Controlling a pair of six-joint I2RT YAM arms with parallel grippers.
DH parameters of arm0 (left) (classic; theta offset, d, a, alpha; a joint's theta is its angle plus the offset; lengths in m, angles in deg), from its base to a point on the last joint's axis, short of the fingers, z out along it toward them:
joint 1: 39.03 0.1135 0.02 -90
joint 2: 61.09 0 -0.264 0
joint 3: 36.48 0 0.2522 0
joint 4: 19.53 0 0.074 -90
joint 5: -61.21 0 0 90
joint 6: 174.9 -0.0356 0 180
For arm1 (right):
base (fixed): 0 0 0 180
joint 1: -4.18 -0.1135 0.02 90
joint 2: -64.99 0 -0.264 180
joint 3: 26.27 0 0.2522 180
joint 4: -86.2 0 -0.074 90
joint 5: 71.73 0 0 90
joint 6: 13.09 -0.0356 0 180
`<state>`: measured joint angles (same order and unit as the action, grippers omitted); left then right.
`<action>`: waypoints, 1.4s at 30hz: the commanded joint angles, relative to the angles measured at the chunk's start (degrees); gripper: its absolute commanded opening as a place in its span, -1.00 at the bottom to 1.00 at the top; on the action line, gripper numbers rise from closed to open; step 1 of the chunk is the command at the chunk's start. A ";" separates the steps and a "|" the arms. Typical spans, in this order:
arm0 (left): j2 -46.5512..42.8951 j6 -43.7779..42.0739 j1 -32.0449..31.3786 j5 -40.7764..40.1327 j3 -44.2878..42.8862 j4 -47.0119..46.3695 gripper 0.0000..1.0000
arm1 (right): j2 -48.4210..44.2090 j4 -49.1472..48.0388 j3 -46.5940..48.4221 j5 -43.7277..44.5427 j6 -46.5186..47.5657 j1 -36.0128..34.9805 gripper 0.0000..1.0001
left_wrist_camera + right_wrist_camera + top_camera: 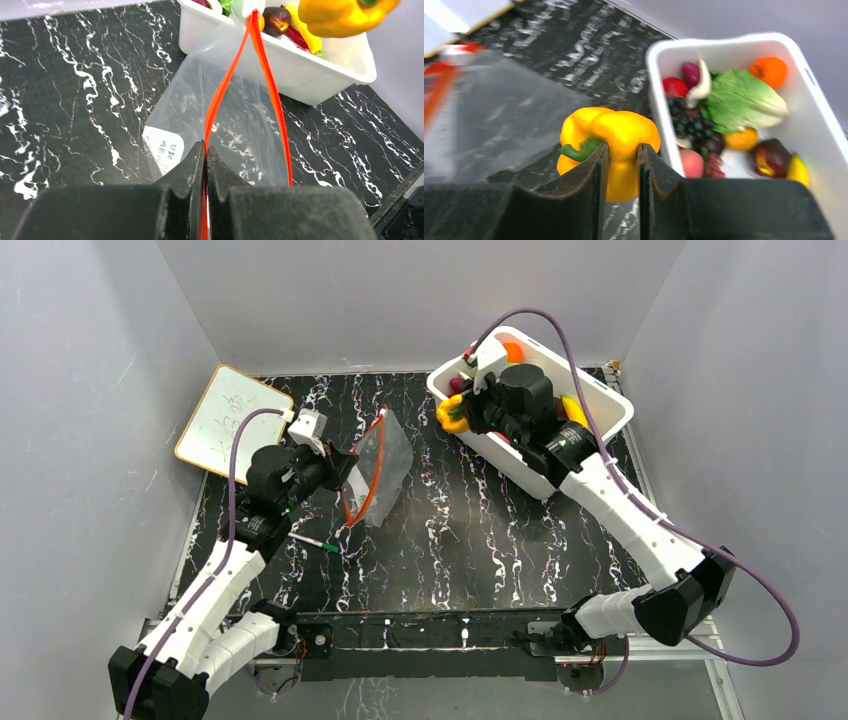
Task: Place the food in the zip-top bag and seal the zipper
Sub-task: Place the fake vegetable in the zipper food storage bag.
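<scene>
Black marbled table (470, 540), white tub (500, 455) back right, whiteboard (225, 420) back left, pen (315, 543), zip-top bag (392, 455)

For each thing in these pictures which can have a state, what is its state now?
zip-top bag: open, nothing inside.
zipper: unsealed, its two strips spread apart.
left gripper: shut on the zipper.
right gripper: shut on the yellow pepper.
yellow pepper: held in the air beside the white tub, not yet in the bag.
white tub: holds more food.
pen: lying on the table.
</scene>
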<state>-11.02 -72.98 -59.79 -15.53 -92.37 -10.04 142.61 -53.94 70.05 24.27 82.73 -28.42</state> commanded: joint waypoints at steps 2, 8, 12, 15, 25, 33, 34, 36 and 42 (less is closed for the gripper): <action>2.85 3.82 -0.18 1.02 -4.06 2.35 -1.00 | -5.03 -7.78 -1.70 -7.47 -3.91 -4.71 -1.00; 4.50 7.31 -0.19 2.38 -5.95 5.90 -1.00 | -8.55 -14.67 -4.65 -14.99 -10.55 -8.22 -1.00; 4.87 9.97 -0.17 2.65 -6.44 6.93 -1.00 | -10.01 -24.08 -8.84 -21.07 -16.36 -10.01 -1.00; 5.04 11.95 -0.18 3.81 -7.13 7.51 -1.00 | -9.98 -29.54 -11.06 -23.75 -20.43 -11.04 -1.00; 3.79 15.90 -0.18 6.45 -8.59 9.12 -1.00 | -8.10 -38.76 -18.00 -21.42 -24.08 -13.45 -1.00; 1.50 17.44 -0.19 7.84 -9.24 9.55 -1.00 | -7.75 -39.69 -22.83 -19.17 -23.38 -13.44 -1.00; 1.27 17.58 -0.19 8.09 -9.14 9.43 -1.00 | -7.83 -39.56 -23.48 -18.96 -23.18 -13.45 -1.00; 1.11 17.86 -0.17 8.95 -8.85 8.93 -1.00 | -8.04 -39.03 -24.58 -18.88 -22.24 -13.46 -1.00; 0.70 19.10 -0.17 11.63 -8.30 7.27 -1.00 | -8.58 -39.71 -29.20 -18.62 -18.77 -13.43 -1.00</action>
<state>-8.90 -55.27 -59.79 -7.29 -99.01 -0.86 136.17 -89.08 42.60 4.62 60.81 -41.68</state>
